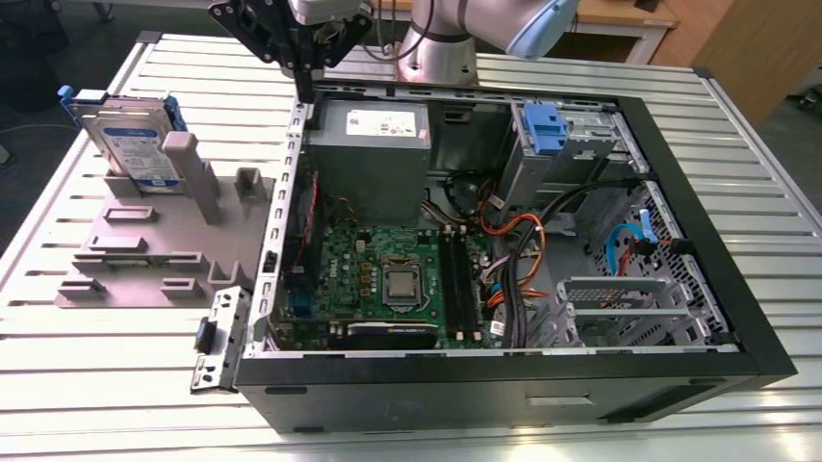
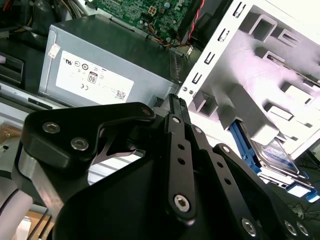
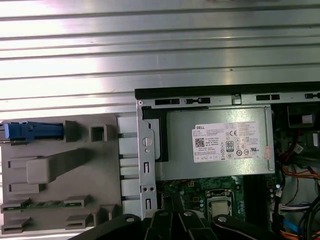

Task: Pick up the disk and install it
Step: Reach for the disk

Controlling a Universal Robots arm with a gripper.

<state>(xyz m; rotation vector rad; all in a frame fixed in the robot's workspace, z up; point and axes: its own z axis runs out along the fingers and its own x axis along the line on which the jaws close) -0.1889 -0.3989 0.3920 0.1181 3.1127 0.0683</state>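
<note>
The disk stands on edge in a slot at the far end of the grey holder, on the exterior view's left; it is silver with a white-and-blue label and a blue rail frame. The first wrist view has the disk edge-on, and the second wrist view catches part of the disk past the holder's posts. My gripper hangs above the far left corner of the open computer case, to the right of the disk and apart from it. Its fingers are shut together with nothing between them.
A grey power-supply box with a white sticker lies inside the case just below the gripper. The silver drive cage with a blue latch sits at the case's far right. Motherboard, cables and a second cage crowd the case floor. The ribbed metal table surrounds everything.
</note>
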